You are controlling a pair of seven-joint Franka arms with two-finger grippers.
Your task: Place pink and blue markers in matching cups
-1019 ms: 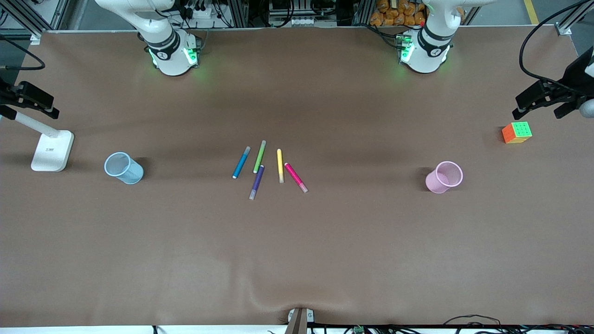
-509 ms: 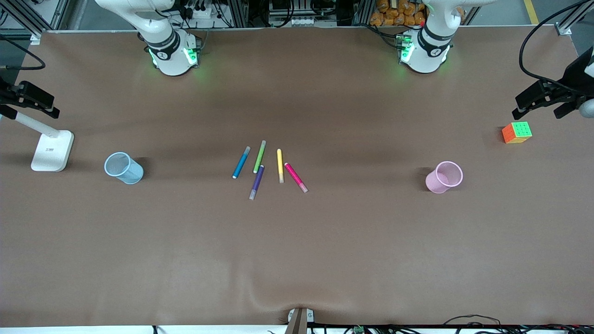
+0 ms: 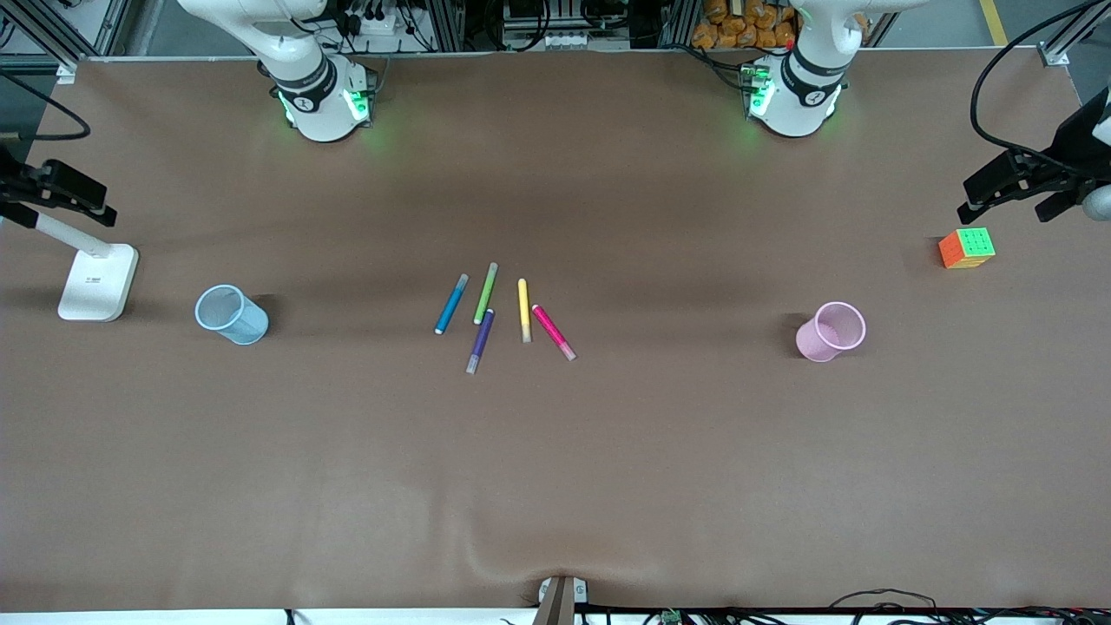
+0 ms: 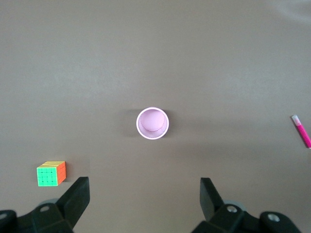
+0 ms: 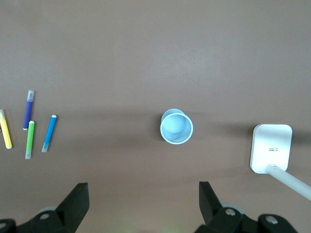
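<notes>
The pink marker [image 3: 553, 332] and the blue marker [image 3: 450, 304] lie flat among other markers at the table's middle. The pink cup [image 3: 831, 332] stands toward the left arm's end, the blue cup [image 3: 231, 314] toward the right arm's end. Both hands are at the front view's side edges. My left gripper [image 4: 145, 191] is open and empty high over the table, with the pink cup [image 4: 152, 124] below it and the pink marker [image 4: 301, 131] at the view's edge. My right gripper [image 5: 143, 194] is open and empty high over the table, with the blue cup [image 5: 176, 127] and blue marker [image 5: 49, 132] in view.
A green marker [image 3: 486, 293], a yellow marker [image 3: 523, 310] and a purple marker [image 3: 480, 340] lie between the blue and pink ones. A colour cube [image 3: 966, 247] sits past the pink cup at the left arm's end. A white lamp base [image 3: 97, 279] stands beside the blue cup.
</notes>
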